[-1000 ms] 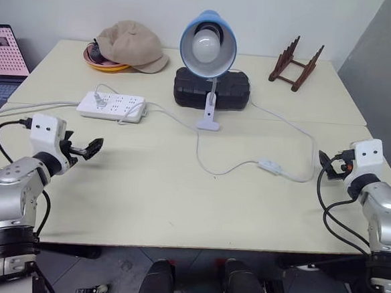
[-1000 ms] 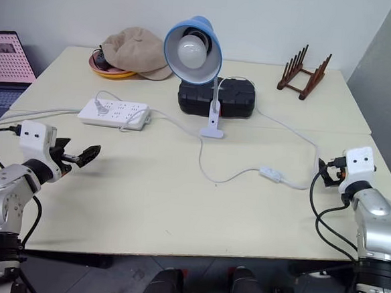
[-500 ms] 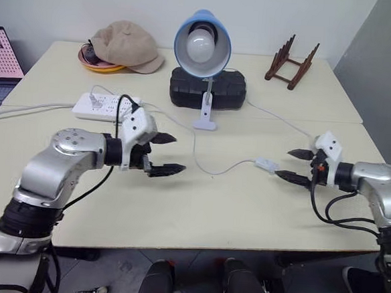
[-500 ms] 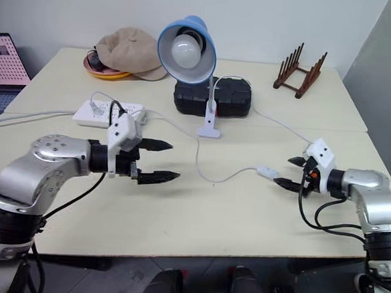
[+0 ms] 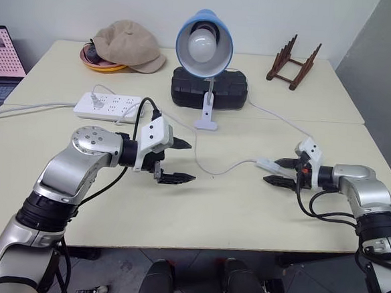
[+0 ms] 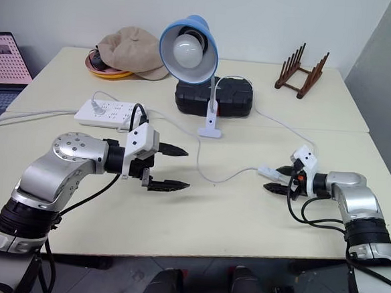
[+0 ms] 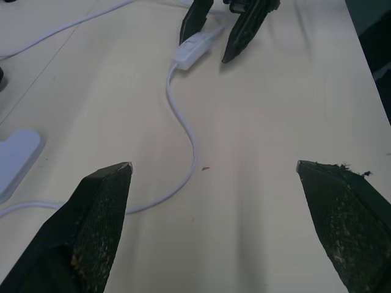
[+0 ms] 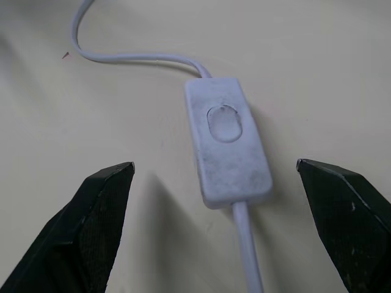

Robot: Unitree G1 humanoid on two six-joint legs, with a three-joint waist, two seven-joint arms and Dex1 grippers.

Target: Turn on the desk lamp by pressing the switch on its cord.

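In the left eye view, the desk lamp (image 5: pixel 204 43) stands at the back of the cream tabletop (image 5: pixel 198 207), its blue shade facing forward and the bulb unlit, directly in front of a black case (image 5: pixel 209 89). The cord (image 5: pixel 207 166) runs forward from the lamp base, curves rightward and reaches the switch (image 5: pixel 267 165), which lies flat well to the lamp's front right. The right end effector (image 5: pixel 278 172) hovers at the switch with its two black fingers spread, one on each side of it. The left end effector (image 5: pixel 179 161) is also spread, holding nothing, in front of the lamp and to its left. A white power strip (image 5: pixel 109 105) lies to the lamp's left, a beige cap (image 5: pixel 127 44) farther back on that side, and a wooden rack (image 5: pixel 294 56) to the lamp's right.

In the left wrist view, the left fingers (image 7: pixel 98 213) frame the bare tabletop, with the switch (image 7: pixel 192 47) and the other end effector beyond.

In the right wrist view, the switch (image 8: pixel 227 143) sits between the wide-apart fingers (image 8: pixel 91 220) (its oval rocker faces up), untouched.
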